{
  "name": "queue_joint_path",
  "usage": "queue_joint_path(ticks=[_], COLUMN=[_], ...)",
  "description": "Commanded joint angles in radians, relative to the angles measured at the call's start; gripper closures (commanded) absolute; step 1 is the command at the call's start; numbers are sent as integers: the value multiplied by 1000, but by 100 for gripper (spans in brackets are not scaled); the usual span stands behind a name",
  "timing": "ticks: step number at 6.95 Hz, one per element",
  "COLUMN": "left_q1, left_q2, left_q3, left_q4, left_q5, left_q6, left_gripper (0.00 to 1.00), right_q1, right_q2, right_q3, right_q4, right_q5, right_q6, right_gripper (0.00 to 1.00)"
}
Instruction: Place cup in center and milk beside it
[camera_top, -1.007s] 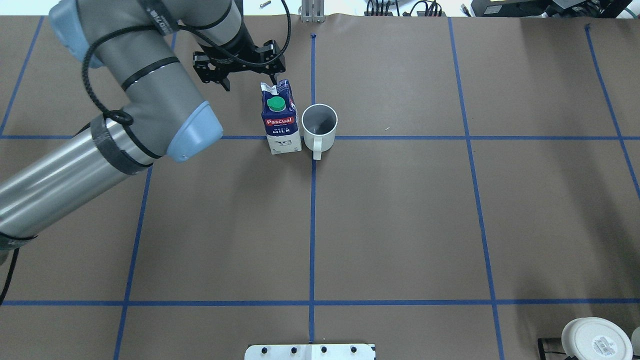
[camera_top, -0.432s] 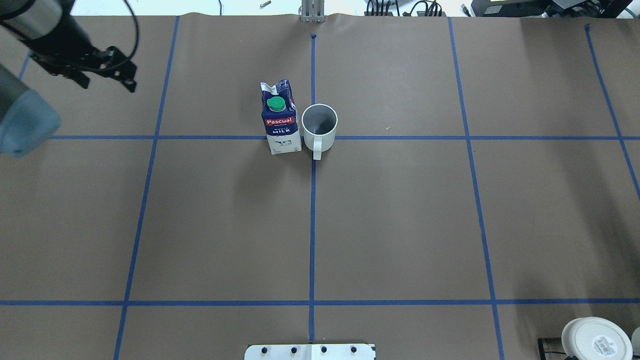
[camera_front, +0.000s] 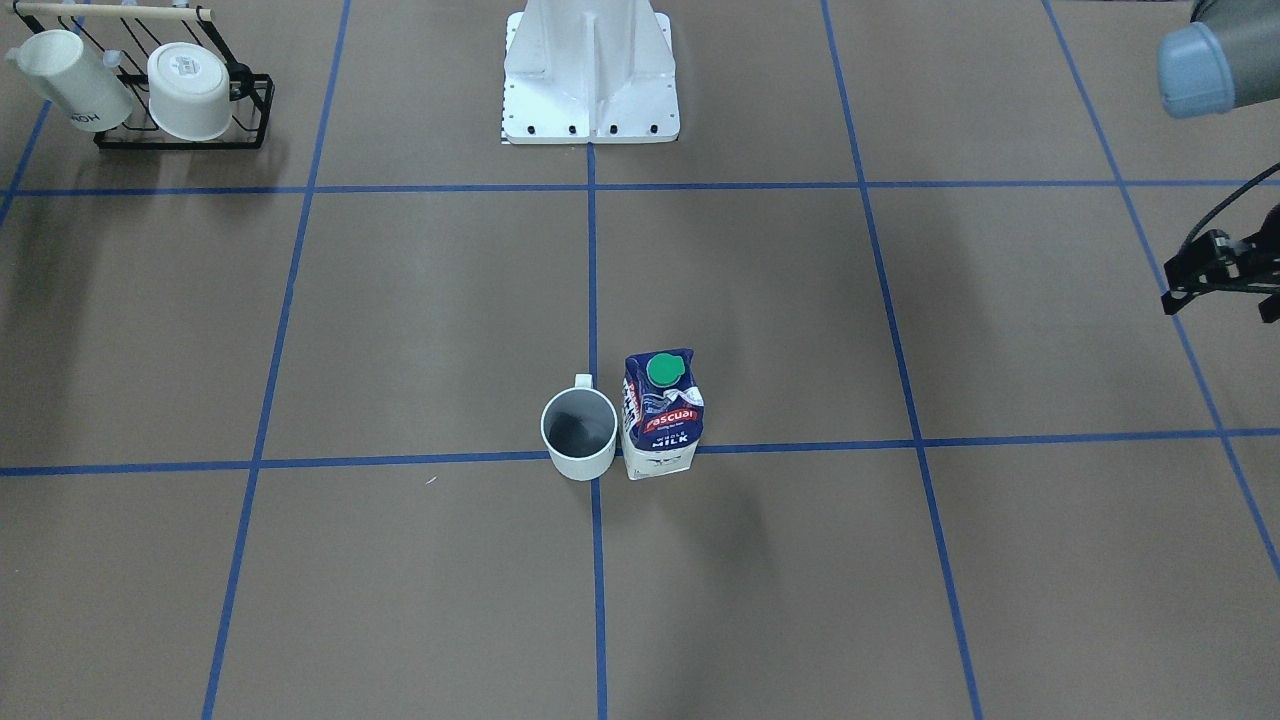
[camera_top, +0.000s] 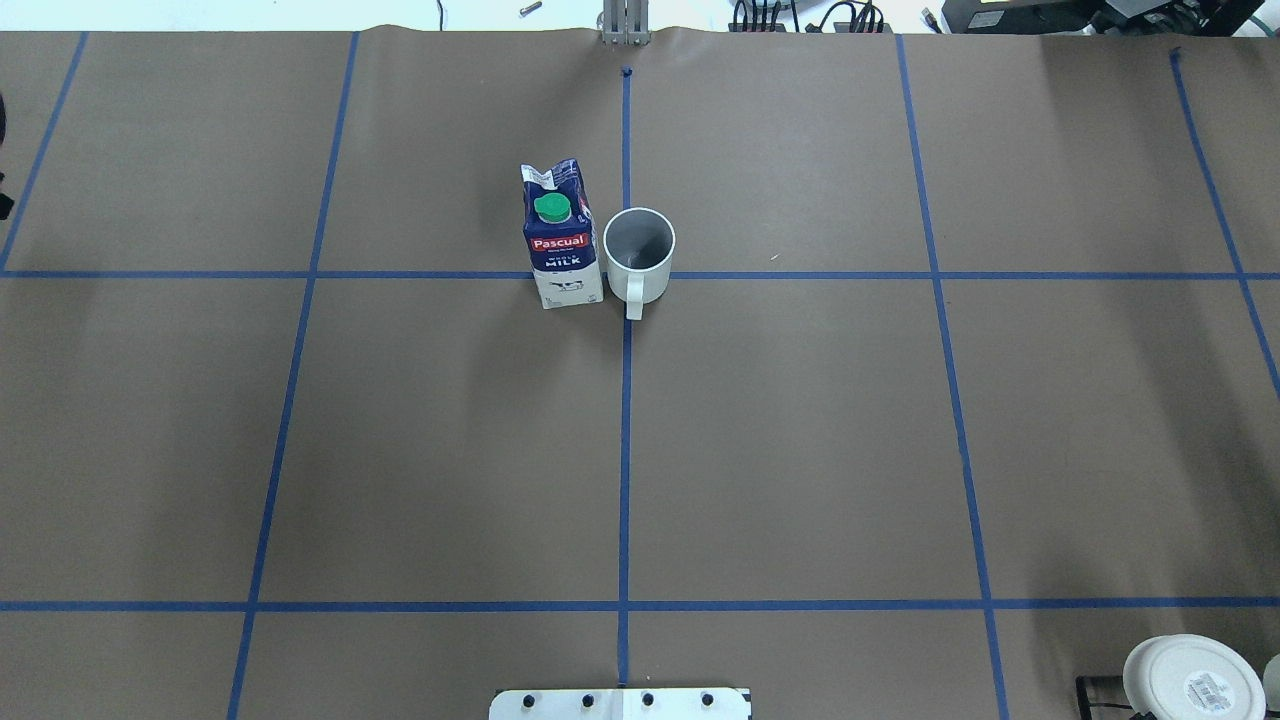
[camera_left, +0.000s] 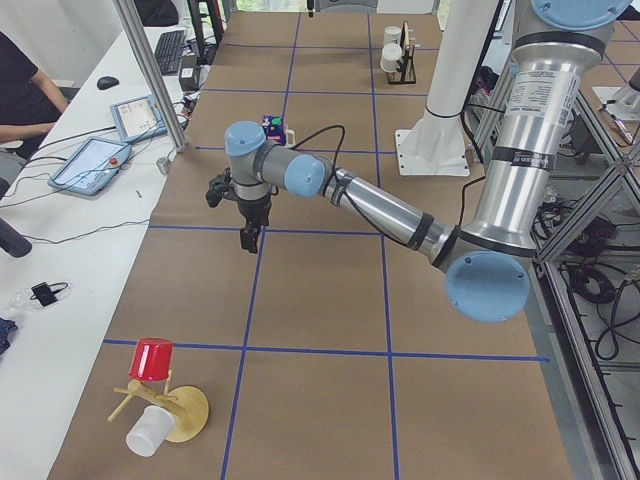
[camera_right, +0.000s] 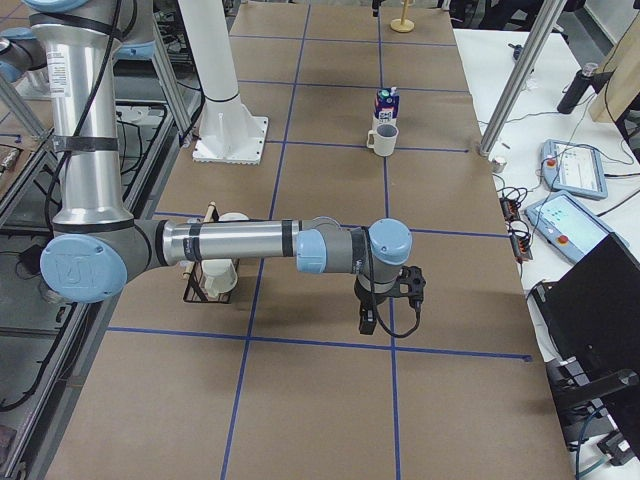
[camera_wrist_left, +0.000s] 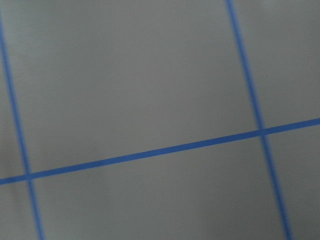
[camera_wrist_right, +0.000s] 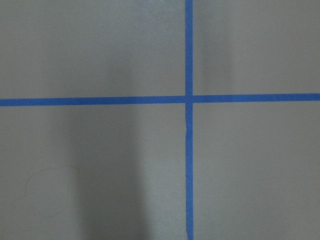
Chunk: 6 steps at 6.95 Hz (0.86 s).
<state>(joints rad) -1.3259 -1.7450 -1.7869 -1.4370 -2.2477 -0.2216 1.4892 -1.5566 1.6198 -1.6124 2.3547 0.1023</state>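
The white cup stands upright on the center crossing of the blue tape lines, its handle toward the robot. The milk stands upright right beside it, on its left in the overhead view. Both also show in the front view, the cup and the milk. My left gripper is open and empty, far off at the table's left end. It also shows in the exterior left view. My right gripper shows only in the exterior right view, and it is open.
A black wire rack holding two other white cups stands near the robot's right side. The white base plate is at the robot's edge. A wooden stand with a red and a white cup sits at the table's left end.
My left arm has swung away from the milk toward the table's left end and has all but left the overhead view. The milk and cup have not moved.
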Motion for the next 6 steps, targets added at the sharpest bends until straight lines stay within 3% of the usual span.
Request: queue_joint_path(ticks=[1, 4, 6], left_q1=[-134, -199, -203], left_q2=[74, 133, 133], left_q3=[113, 141, 184], left_q4=[-15, -32, -42], left_q5=[-4, -15, -97], left_q6=[31, 56, 56], left_gripper=[2, 2, 2], right_q1=[0, 2, 3], right_q2=[-8, -8, -10], right_q3=[-1, -1, -6], right_q4=[0, 0, -1], right_q5=[2, 0, 0], right_q6=[4, 7, 8], right_gripper=[0, 0, 0])
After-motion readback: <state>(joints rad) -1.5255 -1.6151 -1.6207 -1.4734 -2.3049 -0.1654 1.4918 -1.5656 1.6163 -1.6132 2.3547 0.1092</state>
